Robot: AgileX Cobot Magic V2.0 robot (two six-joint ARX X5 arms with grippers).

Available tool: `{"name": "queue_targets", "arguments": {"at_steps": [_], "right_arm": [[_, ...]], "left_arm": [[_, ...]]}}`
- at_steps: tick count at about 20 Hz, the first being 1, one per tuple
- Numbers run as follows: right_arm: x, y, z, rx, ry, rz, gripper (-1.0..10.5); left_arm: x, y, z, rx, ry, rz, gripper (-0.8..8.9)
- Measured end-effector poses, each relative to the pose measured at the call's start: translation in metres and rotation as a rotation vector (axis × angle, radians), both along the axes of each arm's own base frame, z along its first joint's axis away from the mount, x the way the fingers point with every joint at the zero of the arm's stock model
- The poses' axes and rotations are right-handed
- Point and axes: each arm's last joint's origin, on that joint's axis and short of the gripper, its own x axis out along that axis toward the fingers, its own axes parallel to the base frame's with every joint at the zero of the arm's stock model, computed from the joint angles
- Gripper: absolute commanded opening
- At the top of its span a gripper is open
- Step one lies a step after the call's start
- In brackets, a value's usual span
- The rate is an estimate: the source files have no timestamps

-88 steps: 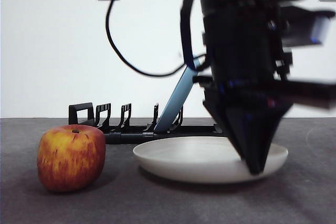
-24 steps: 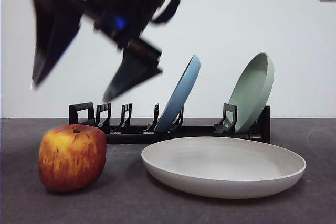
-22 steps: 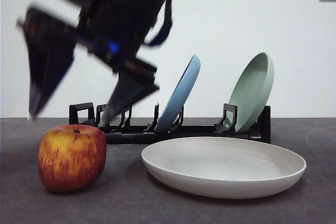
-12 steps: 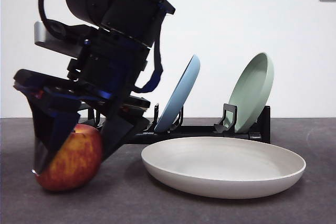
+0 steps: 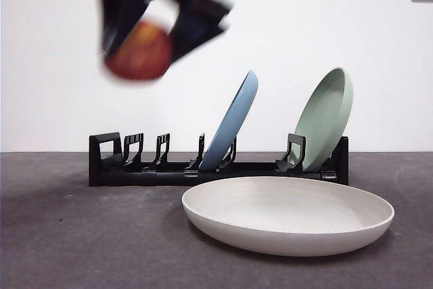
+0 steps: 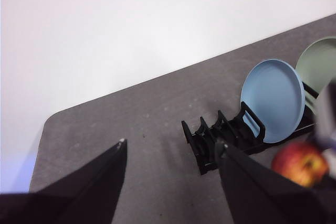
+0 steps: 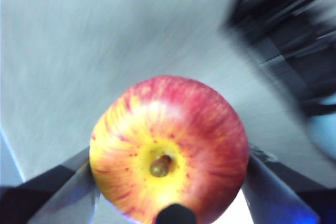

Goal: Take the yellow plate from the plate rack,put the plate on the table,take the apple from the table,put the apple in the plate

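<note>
The apple [image 5: 139, 52], red and yellow, hangs high above the table's left side, held between the jaws of my right gripper [image 5: 140, 57], which is motion-blurred. In the right wrist view the apple [image 7: 168, 148] fills the gap between the jaws, stem dimple toward the camera. The yellow plate [image 5: 287, 214], pale cream, lies flat on the table [image 5: 67, 248] in front of the plate rack [image 5: 135, 167]. My left gripper [image 6: 170, 143] is open and empty, away from the work; its view shows the rack [image 6: 215, 140] and the apple [image 6: 300, 163].
A light blue plate [image 5: 233, 123] and a sage green plate [image 5: 325, 116] lean upright in the rack. Both also show in the left wrist view, blue [image 6: 273, 100] and green [image 6: 320, 69]. A white wall stands behind the table.
My right gripper came down over the apple, closed on it and lifted it from the table to high above the left side. The cream plate has moved a little to the right and toward the front camera.
</note>
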Motion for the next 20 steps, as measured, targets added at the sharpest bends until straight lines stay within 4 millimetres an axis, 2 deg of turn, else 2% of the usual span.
{"name": "queue_targets", "arguments": {"at_steps": [2,5,9,12,16,20], "right_arm": [[-0.001,-0.030,0.027,0.020,-0.016,-0.052,-0.1],[-0.005,-0.076,0.053,0.006,-0.009,-0.140,-0.1],[-0.019,-0.121,0.072,-0.031,0.026,-0.223,-0.1],[-0.023,-0.139,0.069,-0.100,0.114,-0.282,-0.1],[-0.022,-0.141,0.057,-0.129,0.188,-0.326,-0.1],[-0.016,-0.133,0.022,-0.060,0.251,-0.273,-0.1]], "left_arm": [[0.002,-0.004,0.000,0.008,0.005,0.000,2.81],[0.007,-0.013,-0.002,0.034,0.018,0.000,2.80],[0.014,-0.025,-0.004,0.065,0.035,0.000,2.80],[0.017,-0.032,-0.005,0.083,0.045,0.000,2.80],[0.021,-0.037,-0.007,0.098,0.054,0.000,2.80],[0.021,-0.038,-0.007,0.101,0.055,0.000,2.80]]}}
